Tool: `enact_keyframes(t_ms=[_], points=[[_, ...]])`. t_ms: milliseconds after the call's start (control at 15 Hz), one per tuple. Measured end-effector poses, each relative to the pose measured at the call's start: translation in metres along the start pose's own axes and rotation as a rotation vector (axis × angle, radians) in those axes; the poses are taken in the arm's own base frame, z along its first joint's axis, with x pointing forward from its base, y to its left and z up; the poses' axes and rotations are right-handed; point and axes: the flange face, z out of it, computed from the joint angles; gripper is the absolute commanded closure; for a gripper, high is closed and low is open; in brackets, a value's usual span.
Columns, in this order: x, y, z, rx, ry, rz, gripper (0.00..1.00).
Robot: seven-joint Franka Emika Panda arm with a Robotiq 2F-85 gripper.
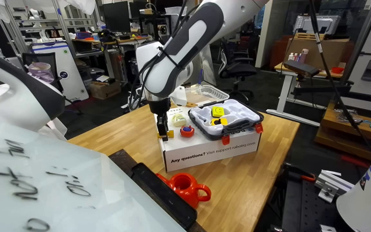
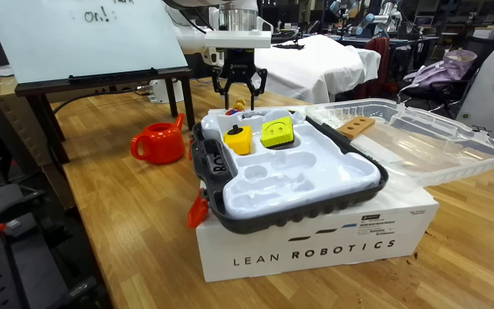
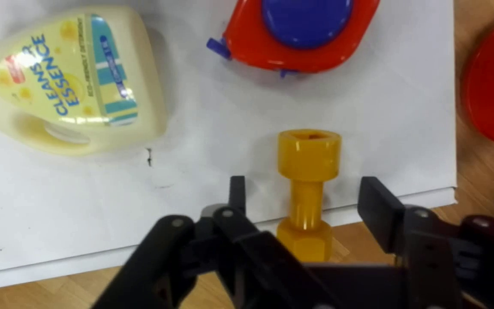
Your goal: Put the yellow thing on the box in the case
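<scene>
The yellow thing is a bolt-shaped toy (image 3: pixel 307 206) with a hex nut end. It lies at the edge of the white box (image 1: pixel 211 156), its nut end sticking out past the edge in the wrist view. It also shows in both exterior views (image 1: pixel 171 133) (image 2: pixel 240 104), partly hidden. My gripper (image 3: pixel 305 191) is open, pointing down, one finger on each side of the bolt's shaft with gaps to both. It also shows in both exterior views (image 1: pixel 163 138) (image 2: pixel 239 105). The open black case (image 2: pixel 264 225) with white moulded insert lies on the box.
A yellow block (image 2: pixel 239 140) and a green-yellow smiley block (image 2: pixel 277 131) sit in the case. A red tape measure (image 1: pixel 187 131) and cream detergent bottle (image 3: pixel 71 81) lie near the bolt. The clear lid (image 2: pixel 457 159) holds a wooden piece (image 2: pixel 356 127). A red pot (image 2: pixel 159 143) stands beside the box.
</scene>
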Motion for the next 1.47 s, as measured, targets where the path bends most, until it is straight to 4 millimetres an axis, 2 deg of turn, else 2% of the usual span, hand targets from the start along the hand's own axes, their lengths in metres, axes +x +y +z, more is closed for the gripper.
enact_keyframes(t_ms=[333,467,533,667,867,1000,1200,1467], points=[[0.0,0.001,0.0,0.0,0.0,0.002,0.95],[0.0,0.002,-0.004,-0.005,0.005,0.001,1.0],[0.001,0.002,-0.008,-0.011,0.01,0.0,0.95],[0.003,0.003,-0.024,-0.041,0.024,-0.016,0.95],[0.004,0.004,-0.067,-0.123,0.048,-0.057,0.95],[-0.004,0.005,-0.095,-0.179,0.054,-0.078,0.95],[-0.029,0.016,-0.121,-0.22,0.048,-0.049,0.95],[-0.079,0.039,-0.132,-0.187,0.007,0.099,0.95]])
